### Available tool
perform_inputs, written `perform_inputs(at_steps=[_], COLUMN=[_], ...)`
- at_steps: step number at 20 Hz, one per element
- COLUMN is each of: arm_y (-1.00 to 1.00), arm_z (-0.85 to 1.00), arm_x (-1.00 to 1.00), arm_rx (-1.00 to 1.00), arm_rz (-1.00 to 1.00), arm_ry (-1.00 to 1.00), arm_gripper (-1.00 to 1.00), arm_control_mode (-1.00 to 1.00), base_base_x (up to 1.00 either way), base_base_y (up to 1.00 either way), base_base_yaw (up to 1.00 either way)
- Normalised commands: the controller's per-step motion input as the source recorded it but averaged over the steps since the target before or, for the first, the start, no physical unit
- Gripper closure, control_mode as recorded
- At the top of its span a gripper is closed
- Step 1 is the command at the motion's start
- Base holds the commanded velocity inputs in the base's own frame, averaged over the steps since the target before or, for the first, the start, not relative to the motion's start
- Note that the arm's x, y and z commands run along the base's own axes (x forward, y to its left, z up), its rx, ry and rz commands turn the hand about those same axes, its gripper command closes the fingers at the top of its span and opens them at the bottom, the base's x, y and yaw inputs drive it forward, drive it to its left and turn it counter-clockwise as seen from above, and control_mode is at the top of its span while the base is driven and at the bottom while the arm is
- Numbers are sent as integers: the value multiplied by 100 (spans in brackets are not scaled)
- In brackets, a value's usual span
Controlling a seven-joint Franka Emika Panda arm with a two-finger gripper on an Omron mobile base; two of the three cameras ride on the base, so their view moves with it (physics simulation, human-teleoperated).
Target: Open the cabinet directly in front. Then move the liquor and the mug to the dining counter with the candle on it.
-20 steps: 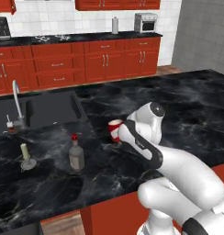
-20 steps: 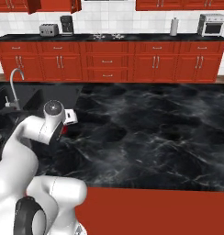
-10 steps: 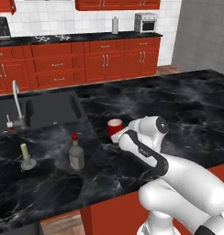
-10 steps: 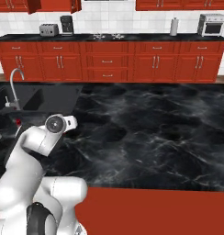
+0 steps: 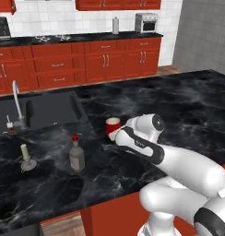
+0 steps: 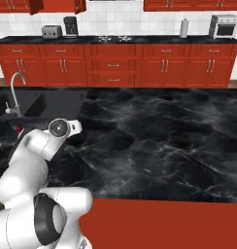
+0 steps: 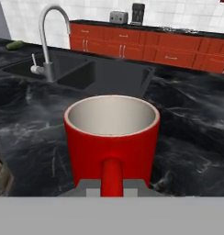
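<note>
The red mug (image 5: 113, 125) with a pale inside stands upright low on the black marble dining counter (image 5: 188, 106), right of the sink. My gripper (image 5: 116, 135) is shut on its handle, which runs down to the finger tips (image 7: 86, 189) in the hand view, where the mug (image 7: 112, 137) looms close. I cannot tell whether its base touches the marble. The liquor (image 5: 77, 154), a stubby red-capped bottle, stands to the mug's left, and the candle (image 5: 26, 157) in its grey holder is further left. On the far wall the cabinet (image 6: 57, 5) looks swung open.
A sunken dark sink (image 5: 47, 109) with a tall silver faucet (image 5: 16, 103) lies behind the candle and bottle. Red base cabinets (image 6: 113, 70) and a wall counter with a toaster (image 6: 51, 32) and microwave (image 6: 223, 25) run along the back. Broad marble stretches to the right.
The arm's wrist has sunk toward the counter and the hand has levelled out. The mug has stayed in nearly the same place in the grip.
</note>
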Motion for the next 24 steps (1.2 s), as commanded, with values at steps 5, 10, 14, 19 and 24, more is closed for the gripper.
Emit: perform_inputs(at_steps=[5,10,14,19,24], arm_y=[20,14,3,0,0], arm_z=[-38,-50,-56,-46,-51], arm_x=[58,27,17,10,0], arm_rx=[-3,-2,0,0,0], arm_rz=[0,0,1,2,4], arm_ry=[1,0,0,0,-1], arm_gripper=[100,100,100,100,100], arm_control_mode=[-100,-100,-100,-100,-100], base_base_x=[0,0,0,0,0], base_base_y=[0,0,0,0,0], base_base_yaw=[0,0,0,0,0])
